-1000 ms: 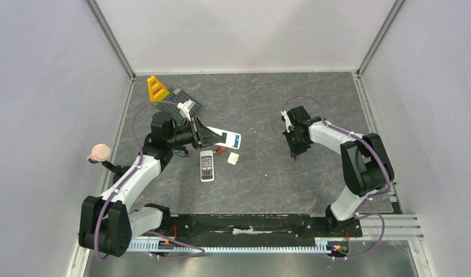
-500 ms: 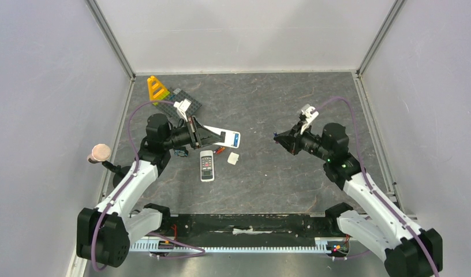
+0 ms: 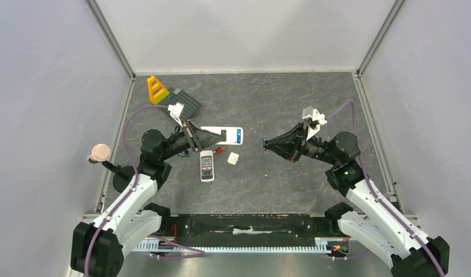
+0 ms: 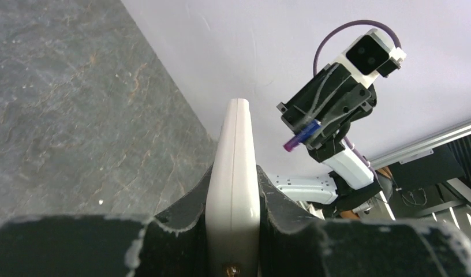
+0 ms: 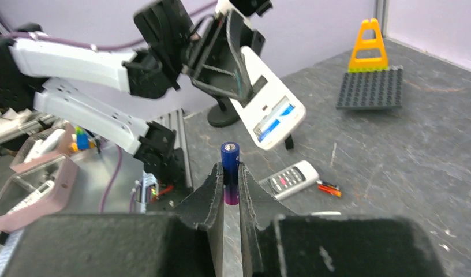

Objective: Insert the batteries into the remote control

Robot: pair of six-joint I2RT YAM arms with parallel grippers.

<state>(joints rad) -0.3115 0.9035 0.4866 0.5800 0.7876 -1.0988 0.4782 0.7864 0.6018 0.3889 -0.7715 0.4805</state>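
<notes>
My left gripper (image 3: 209, 138) is shut on the white remote control (image 3: 230, 135), which has a blue battery in its open compartment. It holds the remote above the table, left of centre. In the left wrist view the remote (image 4: 234, 161) stands on edge between the two fingers. My right gripper (image 3: 270, 143) is shut on a blue-purple battery (image 3: 265, 141) and points left toward the remote, with a gap between them. That battery (image 5: 230, 167) sticks out beyond the fingertips. A red-orange pair of batteries (image 3: 219, 151) lies on the table below the held remote.
A smaller white remote with buttons (image 3: 206, 165) lies flat beside a small white cover piece (image 3: 233, 158). A grey studded plate (image 3: 185, 103) with a yellow triangle block (image 3: 157, 89) sits at the back left. A pink-topped stand (image 3: 99, 153) is at the left edge.
The right arm has swung round and reached left toward the centre with the battery. The left arm has drawn back a little, keeping the remote in its grip.
</notes>
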